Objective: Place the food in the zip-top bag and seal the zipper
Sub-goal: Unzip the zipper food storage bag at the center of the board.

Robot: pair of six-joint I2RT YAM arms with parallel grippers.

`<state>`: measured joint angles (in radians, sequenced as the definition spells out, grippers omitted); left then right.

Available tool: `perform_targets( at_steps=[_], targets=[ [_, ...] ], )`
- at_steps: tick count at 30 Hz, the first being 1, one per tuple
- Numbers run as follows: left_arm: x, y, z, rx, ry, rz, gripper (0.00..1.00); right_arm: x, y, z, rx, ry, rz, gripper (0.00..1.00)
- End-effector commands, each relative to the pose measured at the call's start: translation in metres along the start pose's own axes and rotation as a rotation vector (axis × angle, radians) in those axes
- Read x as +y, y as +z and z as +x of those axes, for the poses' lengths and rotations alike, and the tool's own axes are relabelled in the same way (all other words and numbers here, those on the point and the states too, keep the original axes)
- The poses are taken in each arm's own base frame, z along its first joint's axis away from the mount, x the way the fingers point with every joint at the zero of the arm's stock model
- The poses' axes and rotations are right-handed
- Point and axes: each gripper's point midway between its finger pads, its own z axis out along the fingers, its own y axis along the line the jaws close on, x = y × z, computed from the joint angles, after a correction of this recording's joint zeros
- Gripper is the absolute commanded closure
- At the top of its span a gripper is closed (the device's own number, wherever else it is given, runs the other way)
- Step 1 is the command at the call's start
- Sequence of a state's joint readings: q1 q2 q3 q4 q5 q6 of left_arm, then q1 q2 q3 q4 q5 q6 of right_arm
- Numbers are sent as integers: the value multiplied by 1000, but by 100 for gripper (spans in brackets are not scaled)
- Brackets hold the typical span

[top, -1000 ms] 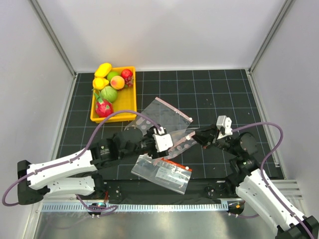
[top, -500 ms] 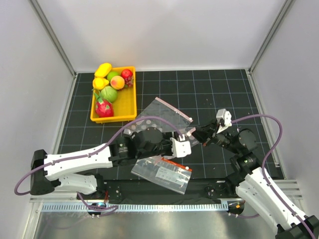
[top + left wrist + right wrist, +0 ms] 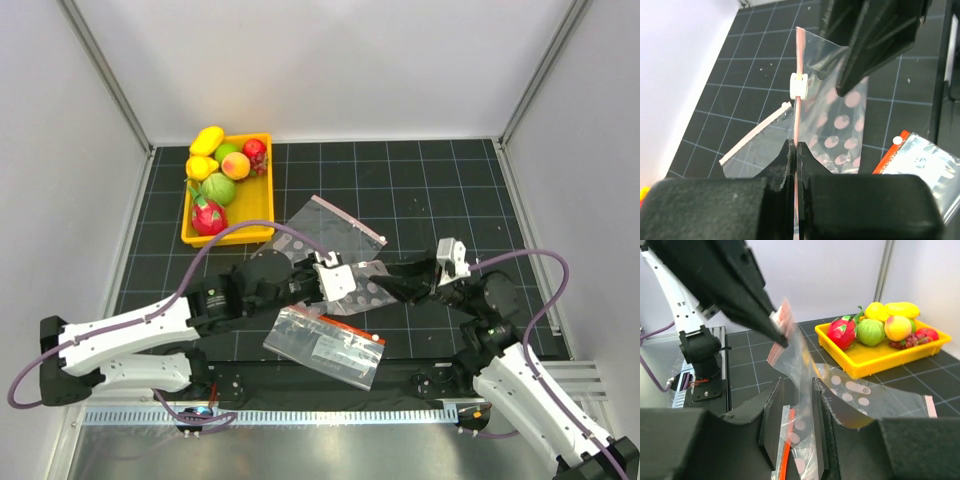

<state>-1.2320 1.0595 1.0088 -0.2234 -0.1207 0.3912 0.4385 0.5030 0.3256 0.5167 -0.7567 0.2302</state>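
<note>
The zip-top bag (image 3: 826, 56) hangs upright and edge-on between my two grippers. My left gripper (image 3: 796, 147) is shut on its zipper (image 3: 800, 55), just below the white slider (image 3: 799, 85). In the top view the left gripper (image 3: 350, 273) and the right gripper (image 3: 379, 282) meet tip to tip. My right gripper (image 3: 796, 385) is open, and the clear bag (image 3: 801, 365) passes loosely between its fingers. The food lies far left: a big green fruit (image 3: 218, 188), a peach (image 3: 236, 163) and a yellow piece (image 3: 207, 138).
The fruit sits in a yellow tray (image 3: 250, 233) at the back left, with a red dragon fruit (image 3: 208, 215) in it. A clear dotted zip-top bag (image 3: 335, 228) lies flat behind the grippers. A printed bag with a red band (image 3: 325, 345) lies near the front edge.
My left gripper has closed on the zipper and drawn back to the left. My right gripper, shut on the bag before, has opened around it.
</note>
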Motion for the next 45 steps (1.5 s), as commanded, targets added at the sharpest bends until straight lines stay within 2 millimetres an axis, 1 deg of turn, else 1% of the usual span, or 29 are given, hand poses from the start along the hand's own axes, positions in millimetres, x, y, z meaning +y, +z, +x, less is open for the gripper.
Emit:
perform_targets(
  at_steps=[1,3,5,6,9,10,16,20,25,28,31,32,35,37,39,40,43,45],
  targets=[
    [0,-7,-16,-79,-42,11,100,16,-3,-18,-90,-134,-76,64],
    [-2,-6,-13,-74,-41,17,100,18,-4,-17,-95,-139,-85,63],
    [-1,-5,-10,-64,-38,13,100,21,-3,-17,-95,-140,-102,60],
    [-2,-4,-6,-53,-34,11,100,21,-2,-15,-89,-136,-107,52],
    [2,-5,-2,-31,-24,-8,100,25,-1,-14,-86,-132,-136,43],
    [2,-6,0,-25,-23,-13,100,26,-1,-13,-85,-127,-140,37],
    [2,-14,-3,-46,-32,-8,100,23,0,-12,-89,-128,-127,37],
    [-3,-18,-5,-69,-42,14,100,22,0,-12,-90,-129,-123,36],
    [-11,-17,-6,-78,-47,57,100,23,0,-12,-96,-134,-127,36],
    [-14,-16,-6,-74,-49,74,100,24,0,-13,-98,-135,-129,38],
    [-16,-15,-6,-70,-55,86,100,25,0,-13,-101,-144,-134,38],
    [-22,-14,-6,-76,-60,115,100,25,0,-13,-102,-147,-135,38],
    [-28,-13,-8,-78,-70,146,100,26,-2,-13,-112,-167,-139,38],
    [-29,-13,-9,-74,-73,156,100,27,-3,-14,-120,-185,-141,36],
    [-29,-13,-8,-71,-71,158,100,27,-3,-12,-119,-192,-139,32],
    [-30,-13,-7,-68,-70,157,100,27,-4,-12,-123,-205,-139,31],
    [-30,-14,-8,-72,-76,161,100,28,-5,-11,-130,-218,-146,31],
    [-31,-15,-9,-74,-77,165,100,30,-5,-9,-126,-227,-155,37]
  ],
)
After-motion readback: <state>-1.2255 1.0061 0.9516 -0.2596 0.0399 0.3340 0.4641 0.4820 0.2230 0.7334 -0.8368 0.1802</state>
